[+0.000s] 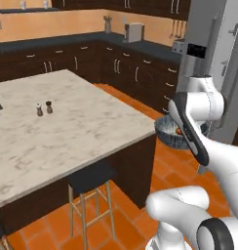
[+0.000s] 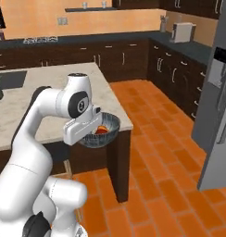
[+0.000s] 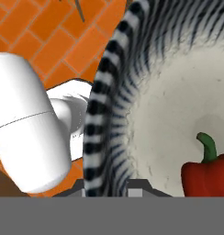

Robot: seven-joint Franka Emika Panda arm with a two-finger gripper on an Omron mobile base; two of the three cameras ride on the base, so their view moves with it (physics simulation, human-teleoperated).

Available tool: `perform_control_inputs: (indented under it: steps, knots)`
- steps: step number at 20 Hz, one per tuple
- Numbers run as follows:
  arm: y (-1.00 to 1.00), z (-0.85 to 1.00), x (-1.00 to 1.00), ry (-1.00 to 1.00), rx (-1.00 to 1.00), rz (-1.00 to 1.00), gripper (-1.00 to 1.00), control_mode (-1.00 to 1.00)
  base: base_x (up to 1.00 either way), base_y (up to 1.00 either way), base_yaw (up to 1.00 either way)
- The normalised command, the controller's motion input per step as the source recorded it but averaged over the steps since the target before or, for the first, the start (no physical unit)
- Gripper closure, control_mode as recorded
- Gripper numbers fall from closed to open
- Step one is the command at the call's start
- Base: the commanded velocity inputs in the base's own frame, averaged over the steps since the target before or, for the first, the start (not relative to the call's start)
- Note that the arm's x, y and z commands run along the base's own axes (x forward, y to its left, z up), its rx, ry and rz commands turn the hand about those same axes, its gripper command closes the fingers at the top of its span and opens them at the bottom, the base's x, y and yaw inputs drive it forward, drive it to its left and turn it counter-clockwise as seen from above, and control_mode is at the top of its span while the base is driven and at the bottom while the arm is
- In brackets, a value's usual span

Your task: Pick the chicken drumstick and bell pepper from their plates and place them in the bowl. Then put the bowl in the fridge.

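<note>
While fingers (image 3: pixel 107 190) pinch bowl (image 2: pixel 110 127) rim, fridge (image 2: pixel 216 92) nr.

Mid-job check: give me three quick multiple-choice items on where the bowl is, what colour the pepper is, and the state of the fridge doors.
1. Where is the bowl?
A. on the island
B. held up off the island's edge, over the floor
C. in the fridge

2. What colour is the pepper in the bowl?
A. red
B. yellow
C. purple

3. The fridge doors are:
A. both wide open
B. open on one side
C. removed

Answers: 1 B, the hand grips its rim beside the island. 2 A, red with a green stem. 3 B, the nearer door stands open, with a wide gap.
</note>
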Motion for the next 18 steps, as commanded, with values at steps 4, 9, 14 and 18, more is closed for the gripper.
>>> perform_control_inputs:
  steps: [4, 9, 14, 18]
  knots:
    - [0.00, 0.00, 0.00, 0.00, 0.00, 0.00, 1.00, 1.00, 0.41, -1.00, 0.53]
    - [0.00, 0.00, 0.00, 0.00, 0.00, 0.00, 1.00, 1.00, 0.33, -1.00, 0.48]
    - [0.00, 0.00, 0.00, 0.00, 0.00, 0.00, 1.00, 1.00, 0.40, -1.00, 0.42]
    - [0.00, 0.00, 0.00, 0.00, 0.00, 0.00, 1.00, 1.00, 0.49, -0.90, 0.28]
